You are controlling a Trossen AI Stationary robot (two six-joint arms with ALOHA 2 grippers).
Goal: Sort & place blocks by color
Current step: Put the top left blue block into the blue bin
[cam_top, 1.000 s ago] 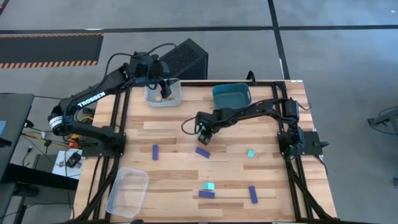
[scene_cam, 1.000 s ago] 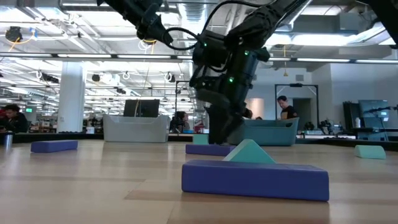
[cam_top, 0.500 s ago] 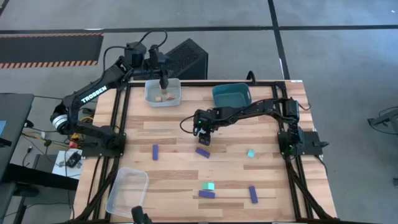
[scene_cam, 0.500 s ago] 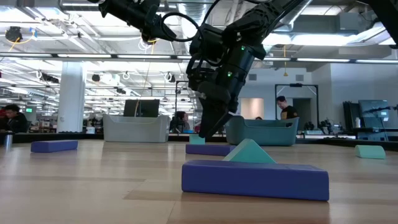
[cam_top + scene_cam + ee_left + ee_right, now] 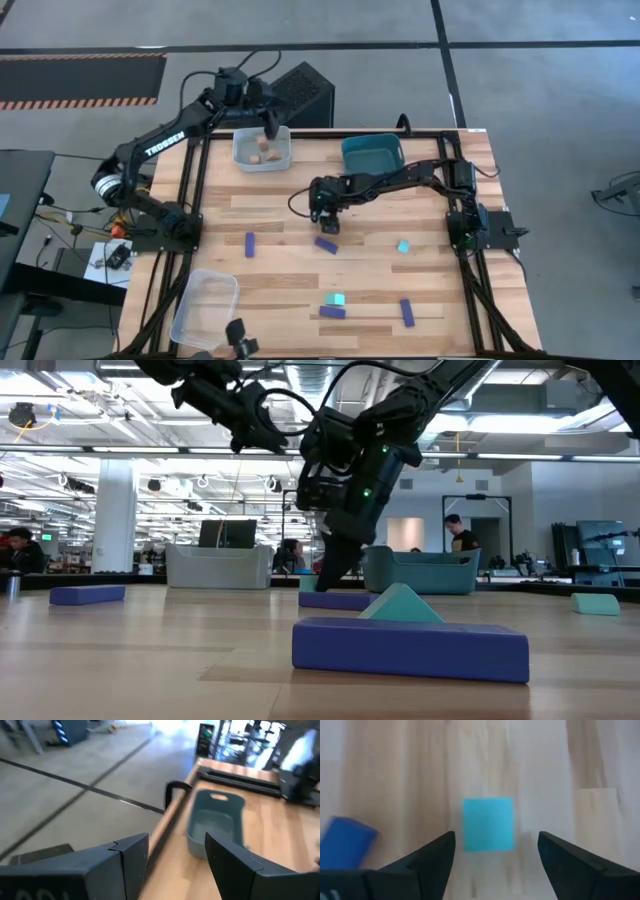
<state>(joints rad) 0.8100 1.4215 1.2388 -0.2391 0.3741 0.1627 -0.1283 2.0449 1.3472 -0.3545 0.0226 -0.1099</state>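
A light teal cube (image 5: 488, 824) lies flat on the table. My right gripper (image 5: 496, 837) stands open over it, pointing steeply down near the table's middle (image 5: 325, 220), one finger on each side and clear of it. A dark blue bar (image 5: 326, 244) lies just nearer. More blocks lie on the wood: blue bars (image 5: 249, 244), (image 5: 332, 312), (image 5: 407, 312) and teal cubes (image 5: 403, 246), (image 5: 336, 298). Three tan cubes (image 5: 262, 154) sit in the pale grey bin (image 5: 283, 160). My left gripper (image 5: 271, 130) hangs open and empty above that bin's far edge.
The teal bin (image 5: 372, 153) stands at the far edge right of centre, also seen in the left wrist view (image 5: 215, 825). A clear bin (image 5: 205, 307) sits at the near left corner. A small dark object (image 5: 238, 340) shows at the near edge.
My left gripper has shifted a little toward the table's right and far edge, staying open. My right gripper has rolled about its own axis above the teal cube while hardly shifting place.
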